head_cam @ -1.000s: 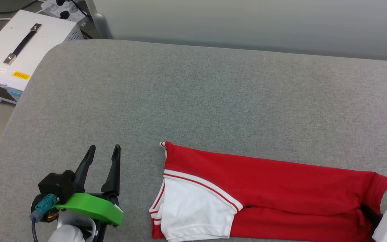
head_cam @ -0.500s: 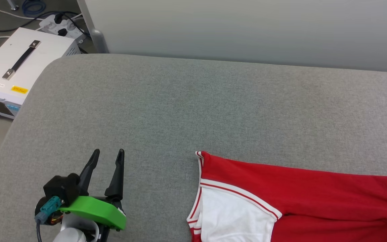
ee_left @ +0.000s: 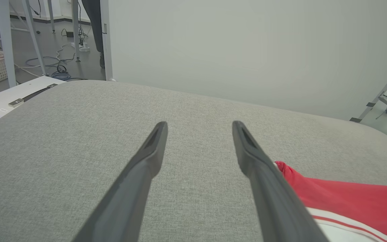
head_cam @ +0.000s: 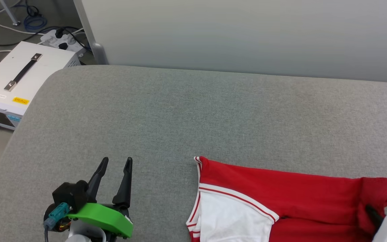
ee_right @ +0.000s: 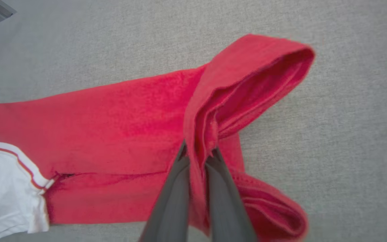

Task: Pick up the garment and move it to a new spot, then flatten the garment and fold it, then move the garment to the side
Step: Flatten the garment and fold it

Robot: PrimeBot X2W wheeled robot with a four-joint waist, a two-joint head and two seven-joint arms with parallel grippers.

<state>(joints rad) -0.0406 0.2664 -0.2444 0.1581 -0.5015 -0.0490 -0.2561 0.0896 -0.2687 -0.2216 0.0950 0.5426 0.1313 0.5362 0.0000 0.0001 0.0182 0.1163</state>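
From the right wrist, the fingertips of the right hand (ee_right: 198, 150) are buried in a pinched red fold of the shirt (ee_right: 119, 121), so how many layers they clamp cannot be told. The fold's far rim at 2 o'clock is blurred. In the head view the bottom edge cuts off the shirt at 5 o'clock. At 9 o'clock, the yellow label (head_cam: 20, 100) on the white box (head_cam: 42, 72) is too small to read.

White handled case (head_cam: 29, 84) left of grey cushioned surface (head_cam: 180, 114)
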